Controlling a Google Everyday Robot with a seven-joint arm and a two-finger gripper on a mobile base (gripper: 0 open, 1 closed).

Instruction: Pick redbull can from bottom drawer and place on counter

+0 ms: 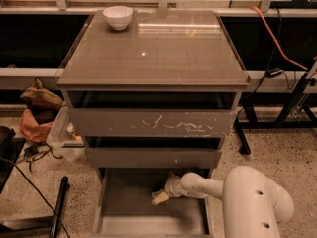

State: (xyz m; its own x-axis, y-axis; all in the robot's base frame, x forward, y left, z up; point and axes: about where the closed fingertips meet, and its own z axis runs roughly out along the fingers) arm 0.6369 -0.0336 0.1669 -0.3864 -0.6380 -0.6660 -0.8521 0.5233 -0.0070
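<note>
The bottom drawer (124, 207) is pulled open under the cabinet. My gripper (160, 198) reaches into it from the right on a white arm (208, 186) and sits low over the drawer floor near the middle. A small blue-and-silver bit at the gripper's tip looks like the redbull can (157, 192); most of it is hidden by the gripper. The counter (163, 48) is the glossy grey-brown top slab above.
A white bowl (118, 17) stands at the counter's back left corner. The scratched-front drawer (153, 123) and the middle drawer (153, 156) overhang the bottom drawer. Bags and a plastic box (59, 133) lie on the floor at left, with cables and a black pole (59, 202).
</note>
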